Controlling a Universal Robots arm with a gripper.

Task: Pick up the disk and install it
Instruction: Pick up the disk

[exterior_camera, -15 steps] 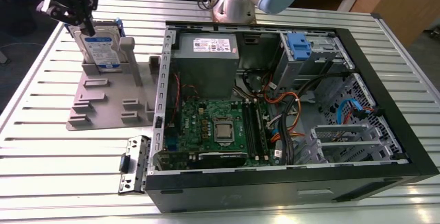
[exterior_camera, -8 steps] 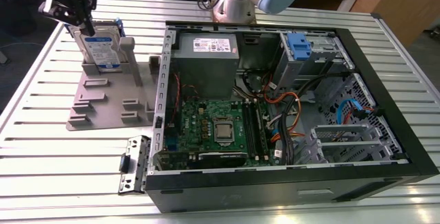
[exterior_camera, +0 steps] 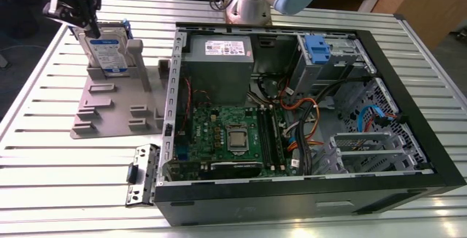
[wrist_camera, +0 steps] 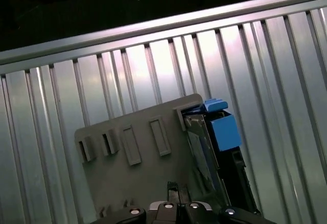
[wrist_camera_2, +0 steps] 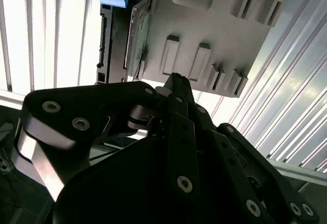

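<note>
In the upper left of the exterior view the gripper (exterior_camera: 93, 29) is seen hanging over the disk (exterior_camera: 108, 49), black fingertips drawn together with nothing held between them. Whether a tip touches the disk's top edge cannot be told there, since the tip is overlapped against it. The disk is stood upright on edge at the far end of a grey plastic fixture (exterior_camera: 109, 104), label outward, blue rails showing at its sides and its lower part hidden behind the fixture's posts. In both wrist views the closed gripper (wrist_camera_2: 176, 78) (wrist_camera: 176, 187) is seen over the fixture's plate (wrist_camera_2: 214, 30) (wrist_camera: 138, 178), beside the disk (wrist_camera_2: 130, 40) (wrist_camera: 202, 155) rather than around it. Open slats of the slatted aluminium table (exterior_camera: 65, 167) are seen left of and below the fixture, while its right edge lies just beside the left wall of the open computer case (exterior_camera: 292, 199). Inside, a drive cage (exterior_camera: 328, 57) with a blue tab is seen at upper right, a power supply box (exterior_camera: 217, 68) at upper left and a motherboard (exterior_camera: 219, 128) below, with cables (exterior_camera: 307, 117) crowded between. A metal bracket (exterior_camera: 142, 175) lies loose at the case's lower left corner. The gripper's upper part and the arm (exterior_camera: 252, 0) are cut off by the top edge.
</note>
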